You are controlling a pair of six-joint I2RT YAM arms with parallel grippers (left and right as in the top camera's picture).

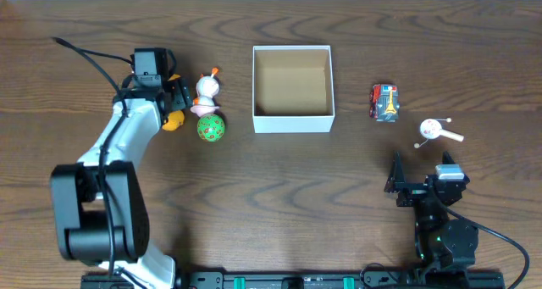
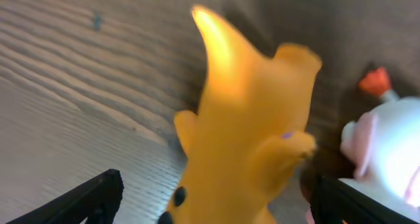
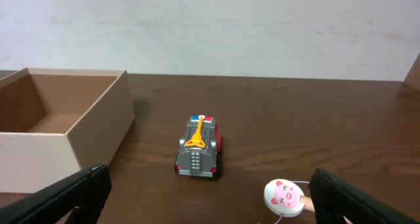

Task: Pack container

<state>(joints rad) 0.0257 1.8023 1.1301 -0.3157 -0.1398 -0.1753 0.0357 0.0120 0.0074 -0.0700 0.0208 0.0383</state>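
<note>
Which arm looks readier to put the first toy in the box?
The left. The left gripper is open with a finger on each side of the orange toy. The right gripper, also open, hangs back from the toy car, holding nothing.

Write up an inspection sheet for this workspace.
Surface: dark wood-grain table.
Job's things: container open and empty; orange toy, white-and-pink toy, green ball on its left, toy truck and pig-face toy on its right, all outside it.
Clutter: nothing seen.
Grippers: left gripper jaws open, either side of the orange toy; right gripper jaws open, nothing between them.
Cables: black cable crosses the table at far left; second cable at near right.
Surroundings: pale wall beyond the table.
</note>
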